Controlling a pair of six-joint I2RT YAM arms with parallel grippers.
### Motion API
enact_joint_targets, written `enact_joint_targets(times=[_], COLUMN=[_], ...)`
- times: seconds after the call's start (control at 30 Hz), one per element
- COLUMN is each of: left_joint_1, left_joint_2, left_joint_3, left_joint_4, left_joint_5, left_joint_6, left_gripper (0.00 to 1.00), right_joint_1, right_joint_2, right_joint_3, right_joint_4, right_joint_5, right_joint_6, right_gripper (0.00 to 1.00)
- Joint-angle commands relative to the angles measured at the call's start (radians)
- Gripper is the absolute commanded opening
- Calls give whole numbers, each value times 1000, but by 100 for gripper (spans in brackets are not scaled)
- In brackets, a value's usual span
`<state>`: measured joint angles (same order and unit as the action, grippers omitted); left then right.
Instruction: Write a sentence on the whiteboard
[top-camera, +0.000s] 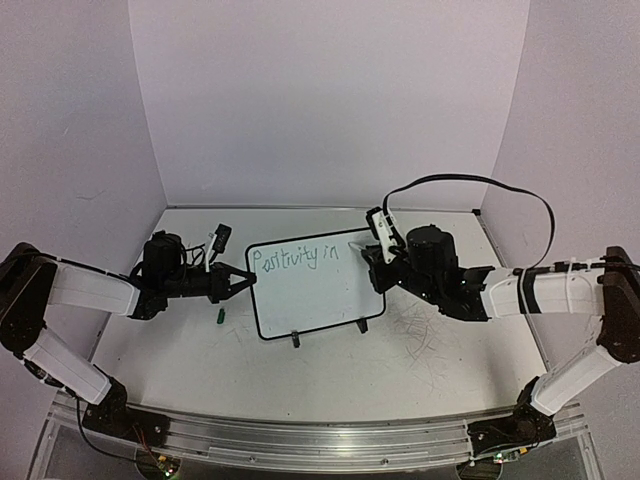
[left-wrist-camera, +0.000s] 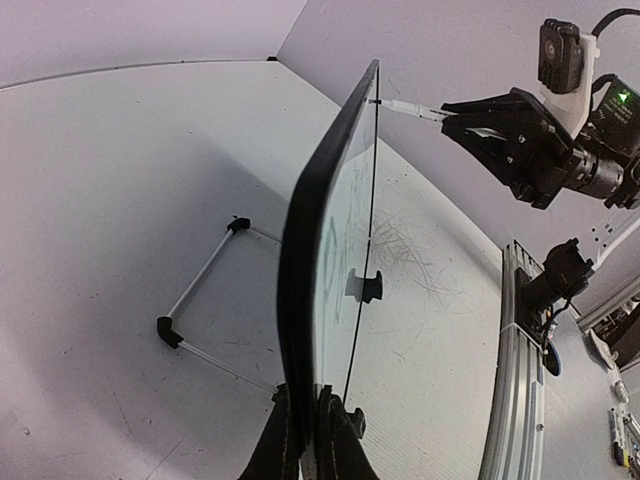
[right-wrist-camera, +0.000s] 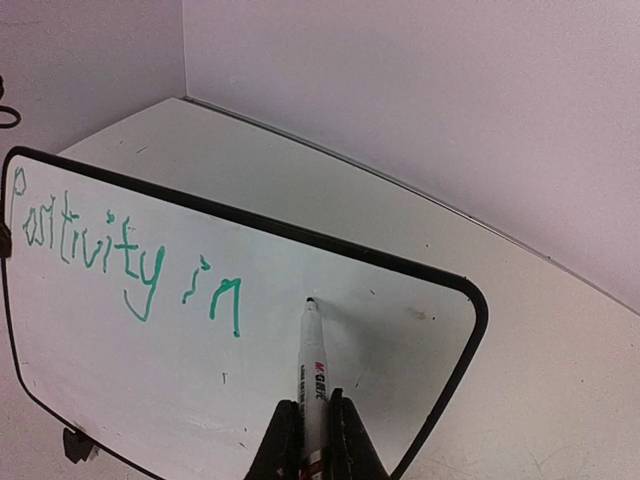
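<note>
The whiteboard (top-camera: 310, 295) stands tilted mid-table on two black feet and a wire stand (left-wrist-camera: 205, 275). Green handwriting (top-camera: 298, 258) on it reads "Positivity in", also clear in the right wrist view (right-wrist-camera: 125, 260). My left gripper (top-camera: 243, 280) is shut on the whiteboard's left edge (left-wrist-camera: 300, 300). My right gripper (top-camera: 378, 262) is shut on a white marker (right-wrist-camera: 314, 375). The marker's tip (right-wrist-camera: 311, 302) is at the board surface (right-wrist-camera: 380, 320), just right of the word "in".
A small green cap (top-camera: 220, 317) lies on the table below my left gripper. Faint grey scribbles (top-camera: 415, 335) mark the tabletop right of the board. White walls (top-camera: 330, 100) enclose the back and sides. An aluminium rail (top-camera: 320, 440) runs along the near edge.
</note>
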<state>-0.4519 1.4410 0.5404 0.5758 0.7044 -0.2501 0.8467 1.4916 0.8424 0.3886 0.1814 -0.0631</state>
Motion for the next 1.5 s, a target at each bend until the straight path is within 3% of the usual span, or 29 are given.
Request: enact_joint_targets(times=[0.0,1.47], left_joint_1=[4,4], left_joint_2=[-22,-20], left_joint_3=[-5,-2], left_joint_4=[40,35], left_joint_5=[-55,-62], left_joint_6=[58,63], left_gripper=[0,0], right_joint_1=[-5,-5], right_joint_2=[19,0], right_joint_3=[42,2], right_joint_4=[24,-67], right_joint_5=[-2,-35], right_joint_6=[9,34], right_gripper=[0,0])
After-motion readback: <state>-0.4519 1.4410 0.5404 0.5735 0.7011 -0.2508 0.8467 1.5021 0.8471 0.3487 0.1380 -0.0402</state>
